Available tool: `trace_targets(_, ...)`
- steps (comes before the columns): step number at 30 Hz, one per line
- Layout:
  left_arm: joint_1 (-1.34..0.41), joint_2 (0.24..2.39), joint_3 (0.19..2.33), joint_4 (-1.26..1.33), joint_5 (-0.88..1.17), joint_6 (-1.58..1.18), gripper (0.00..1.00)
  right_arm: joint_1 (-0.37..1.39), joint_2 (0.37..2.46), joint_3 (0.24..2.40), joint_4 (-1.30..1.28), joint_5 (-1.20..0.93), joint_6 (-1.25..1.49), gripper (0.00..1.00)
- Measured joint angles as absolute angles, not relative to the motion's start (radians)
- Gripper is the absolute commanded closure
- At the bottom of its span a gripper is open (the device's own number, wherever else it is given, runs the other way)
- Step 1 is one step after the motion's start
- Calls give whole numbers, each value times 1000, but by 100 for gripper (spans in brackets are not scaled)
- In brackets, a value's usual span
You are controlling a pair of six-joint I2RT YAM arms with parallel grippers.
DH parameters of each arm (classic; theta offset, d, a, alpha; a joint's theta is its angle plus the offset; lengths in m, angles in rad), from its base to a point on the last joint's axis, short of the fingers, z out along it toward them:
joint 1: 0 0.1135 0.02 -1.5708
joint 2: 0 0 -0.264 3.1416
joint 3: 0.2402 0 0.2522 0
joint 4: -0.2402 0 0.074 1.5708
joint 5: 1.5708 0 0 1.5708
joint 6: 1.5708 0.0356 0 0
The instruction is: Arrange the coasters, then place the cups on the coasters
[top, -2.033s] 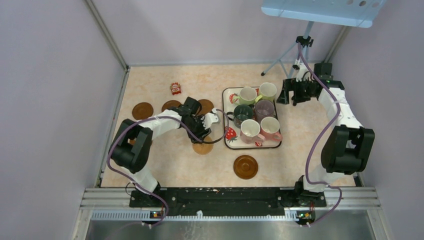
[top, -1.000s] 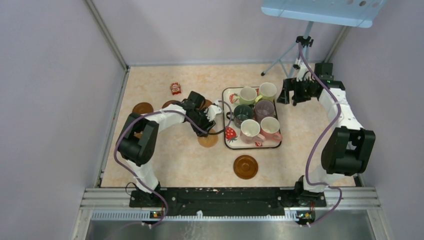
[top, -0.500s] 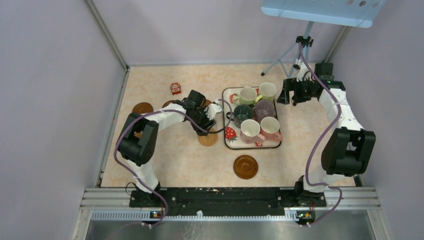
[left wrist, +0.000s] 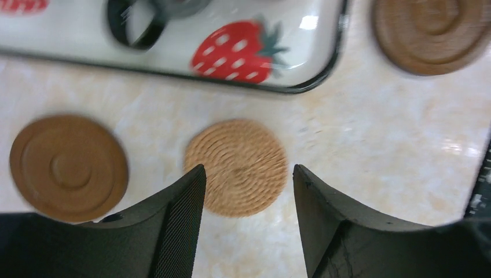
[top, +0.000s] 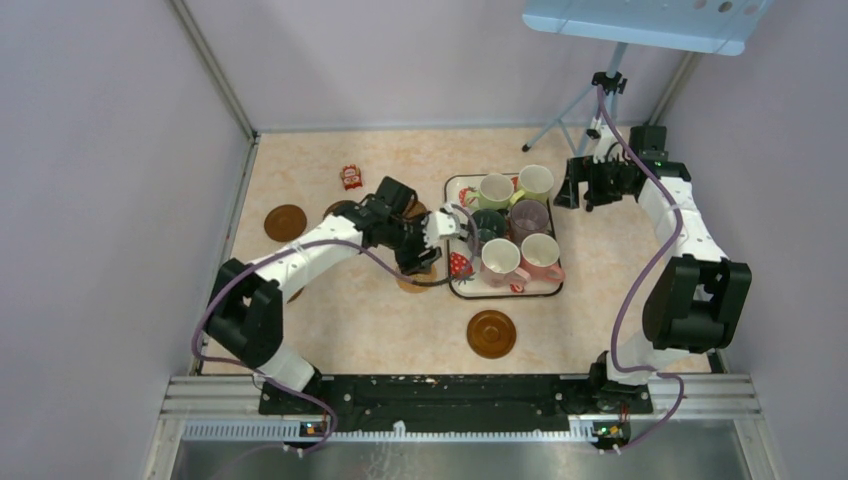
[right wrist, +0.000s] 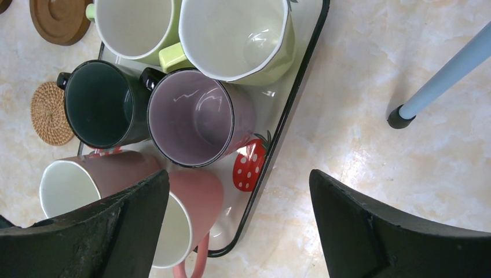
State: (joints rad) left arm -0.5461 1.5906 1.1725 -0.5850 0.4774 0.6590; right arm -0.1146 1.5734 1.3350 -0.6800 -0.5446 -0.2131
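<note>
A tan coaster (left wrist: pixel 236 167) lies flat on the table just off the strawberry tray's (left wrist: pixel 301 63) corner. My left gripper (left wrist: pixel 249 174) hovers above it, open and empty. A dark brown coaster (left wrist: pixel 68 167) lies beside the tan one and another (left wrist: pixel 431 32) lies further off. From above, the left gripper (top: pixel 442 224) is at the tray's (top: pixel 505 295) left rim, with brown coasters (top: pixel 285 222) (top: pixel 492 333) spread about. Several cups stand on the tray: dark green (right wrist: pixel 98 104), purple (right wrist: pixel 191 119), yellow-green (right wrist: pixel 231 35), pink (right wrist: pixel 194 211). My right gripper (right wrist: pixel 238 179) stands open over the tray's right edge.
A small red packet (top: pixel 351 177) lies at the back left. A tripod (top: pixel 590 110) stands at the back right, one foot (right wrist: pixel 398 117) near the tray. Walls close in the table on three sides.
The left gripper slid the tan coaster closer to the tray, let it go, opened and moved right towards the tray. The right arm has not moved.
</note>
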Motion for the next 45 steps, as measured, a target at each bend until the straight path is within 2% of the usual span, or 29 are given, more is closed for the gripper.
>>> trace_targets(8,-879,1564,1096,-546,536,710,36,-117,1573,1337,-688,-548,-215,10)
trace_targets(17,-1069,1774,1179,-428,499,698,36,-179,1574,1344,-731,-584,-260,10)
trace_targets(29,-1102,1974,1402,-390,459,657,32,-220,1560,1342,-767,-630,-317,10)
trace_targets(36,-1103,2035,1426,-438,460,706,32,-265,1551,1342,-777,-649,-339,10)
trace_targets(45,-1094,2047,1443,-546,490,759,41,-278,1551,1342,-796,-654,-361,11)
